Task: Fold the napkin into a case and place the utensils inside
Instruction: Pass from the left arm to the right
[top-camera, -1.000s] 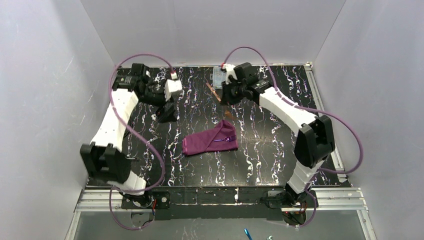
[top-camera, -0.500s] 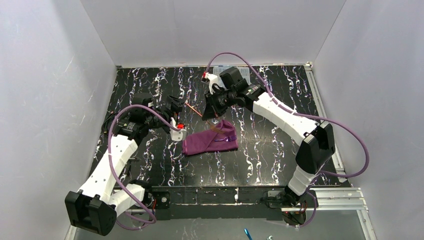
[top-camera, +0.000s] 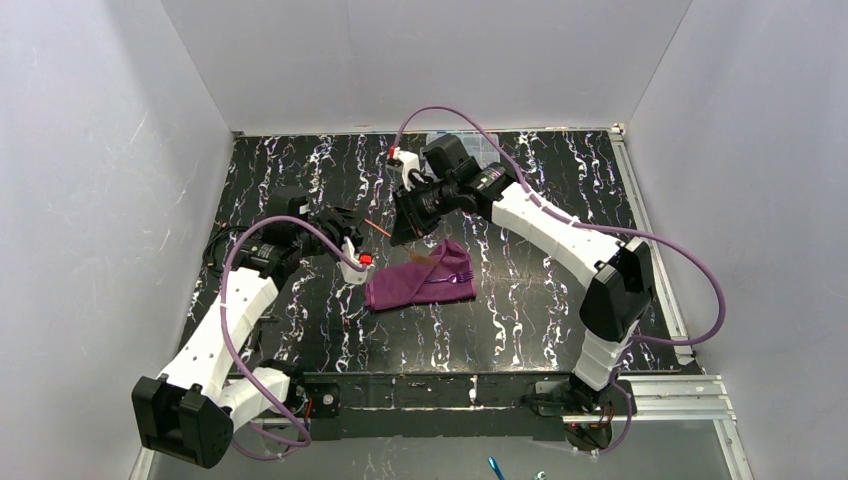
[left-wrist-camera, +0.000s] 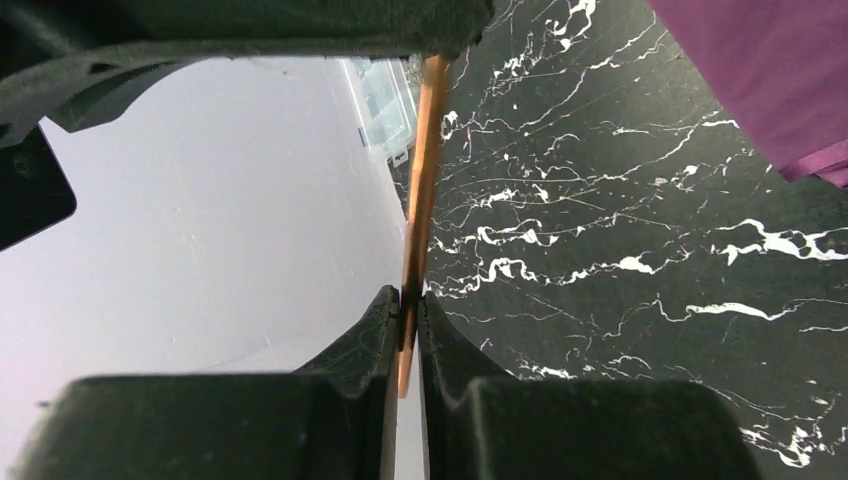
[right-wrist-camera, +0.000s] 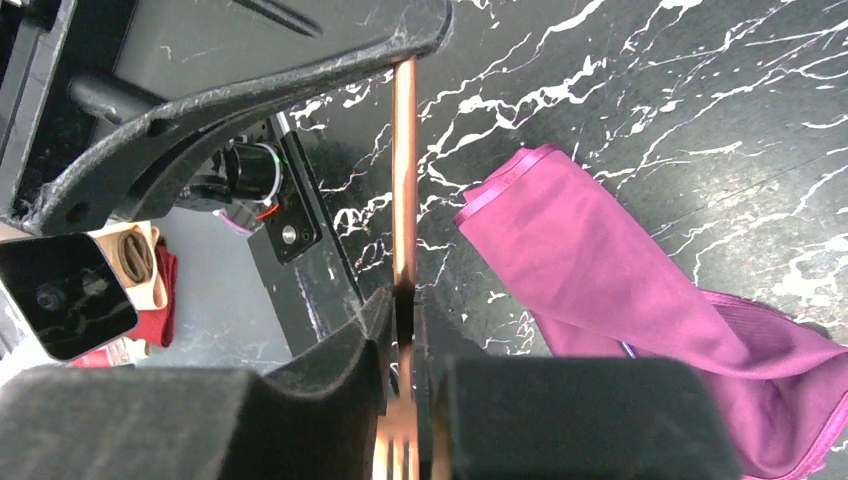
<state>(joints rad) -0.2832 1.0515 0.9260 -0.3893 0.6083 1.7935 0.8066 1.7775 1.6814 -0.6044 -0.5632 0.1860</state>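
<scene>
Left wrist | left tool (left-wrist-camera: 404, 300), right tool (right-wrist-camera: 399, 298) both pinch copper utensil (left-wrist-camera: 427, 150) | napkin (right-wrist-camera: 600, 270) near | clear box (left-wrist-camera: 385, 105), probably, behind

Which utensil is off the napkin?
The copper-brown utensil, clamped between the left pincer and right pincer; the purple utensil lies on the napkin.

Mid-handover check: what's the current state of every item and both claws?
copper utensil: in the air above the table, gripped at both ends.
left claw: shut on the copper utensil.
right claw: shut on the copper utensil near its tines.
napkin: folded, lying flat on the table.
purple utensil: lying at the napkin; unclear whether it is tucked in.
</scene>
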